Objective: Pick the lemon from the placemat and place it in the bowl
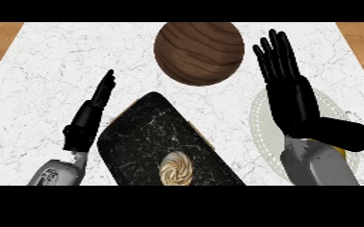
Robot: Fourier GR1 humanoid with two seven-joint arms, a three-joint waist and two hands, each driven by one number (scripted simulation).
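A brown wooden bowl (199, 53) stands at the far middle of the white marble counter. At the right lies a round whitish placemat (262, 125), largely covered by my right hand (295, 106). That hand is open, fingers straight and pointing away, thumb stretched out to the right. A small yellow sliver (342, 150), possibly the lemon, peeks out beneath the thumb beside the forearm; the rest is hidden. My left hand (89, 118) rests open at the left, seen edge-on, holding nothing.
A black marbled board (142, 134) lies tilted in the near middle between the two arms, with a swirled beige pastry (176, 168) on its near end. Strips of wooden counter edge (8, 33) show at the far corners.
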